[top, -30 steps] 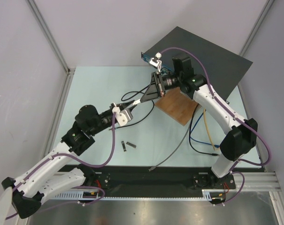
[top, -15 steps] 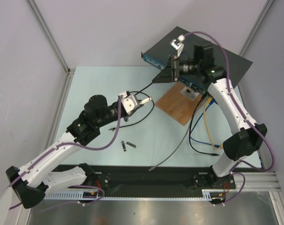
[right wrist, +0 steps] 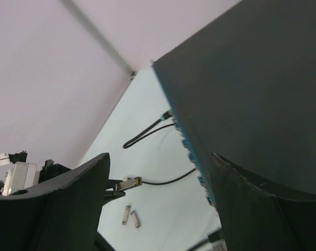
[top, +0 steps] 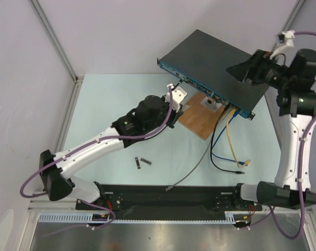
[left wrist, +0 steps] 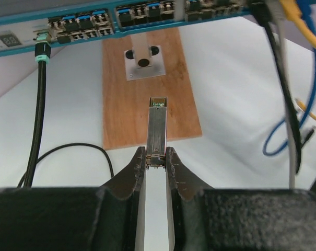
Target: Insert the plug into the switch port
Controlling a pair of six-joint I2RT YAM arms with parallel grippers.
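We see a pale green table carrying a brown wooden board, with a small metal bracket standing on the board. Two small dark modules lie side by side near the front edge. A grey cable runs just right of them. A blue cable and a yellow cable trail to the right of the board.
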